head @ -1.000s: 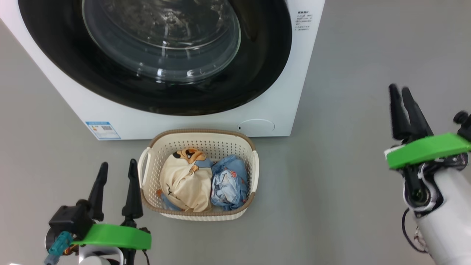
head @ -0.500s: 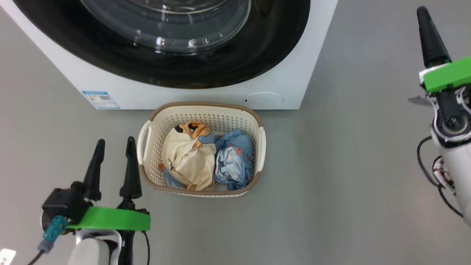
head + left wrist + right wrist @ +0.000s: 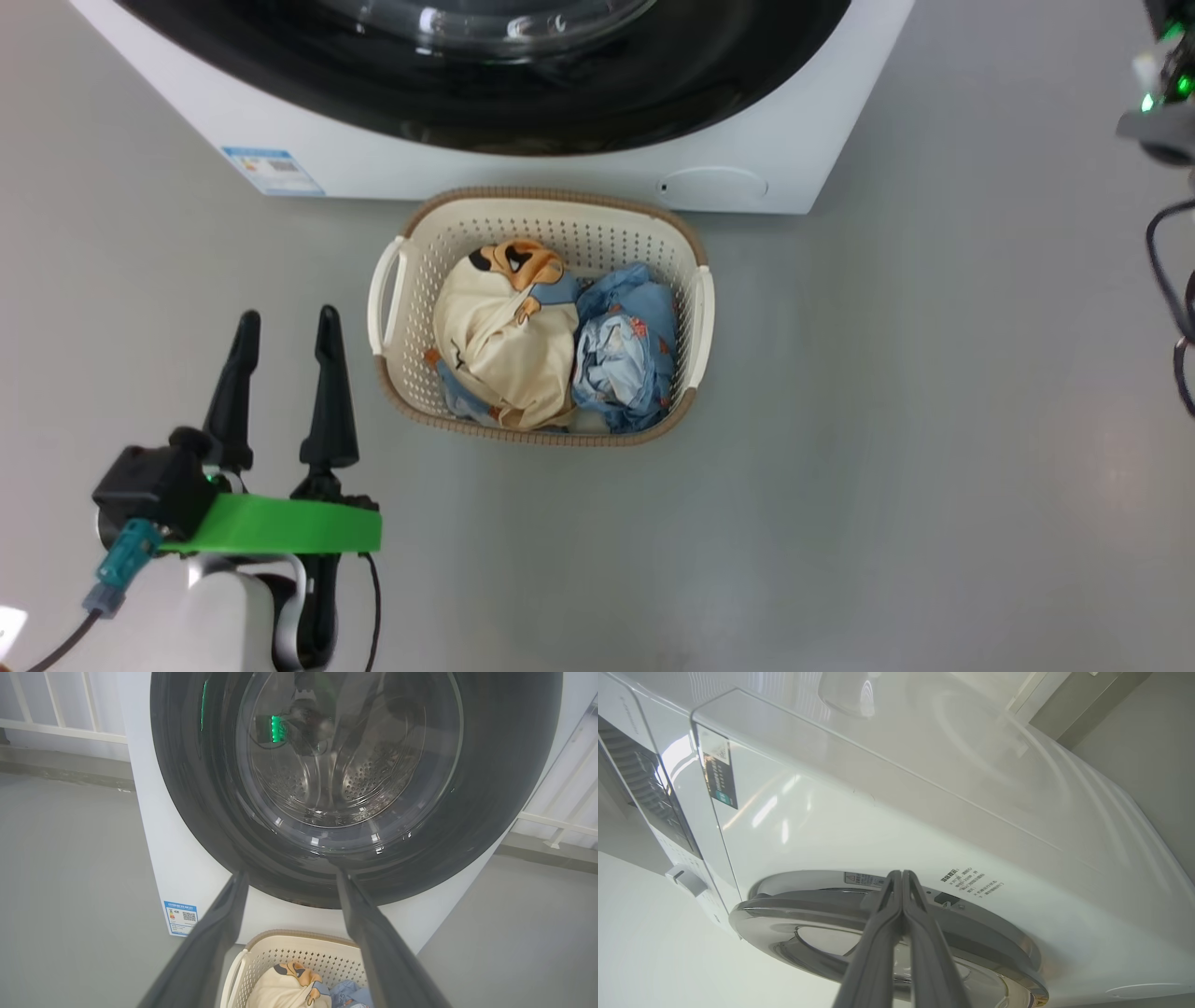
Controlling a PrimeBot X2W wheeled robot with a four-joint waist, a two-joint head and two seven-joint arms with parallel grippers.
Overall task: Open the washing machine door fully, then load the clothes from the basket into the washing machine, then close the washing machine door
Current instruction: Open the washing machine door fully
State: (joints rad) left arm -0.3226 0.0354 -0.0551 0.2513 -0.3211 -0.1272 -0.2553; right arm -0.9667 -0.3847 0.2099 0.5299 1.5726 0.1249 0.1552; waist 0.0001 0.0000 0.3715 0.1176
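Note:
The washing machine [image 3: 747, 149] stands at the top of the head view, and its door [image 3: 327, 774], black rim around a glass bowl, stands slightly ajar. Right before it on the floor sits the basket [image 3: 686, 252]. The clothes lie inside, a cream printed garment [image 3: 509, 345] beside a light blue one [image 3: 625, 355]. My left gripper [image 3: 287, 322] hovers open and empty left of the basket. It faces the door in the left wrist view, left gripper [image 3: 290, 877]. My right gripper [image 3: 901, 873] is shut on nothing, its tips at the door's [image 3: 794, 905] outer edge.
Grey floor spreads around the basket and to the right of the machine. My right wrist and its cables [image 3: 1167, 112] hang at the upper right edge. A white railing [image 3: 56, 718] runs behind the machine. A control knob [image 3: 684, 879] sticks out of the machine's panel.
The head camera has shifted, sliding the scene up and right. My right arm has risen out past the upper right corner and its gripper has shut. The left gripper stays put.

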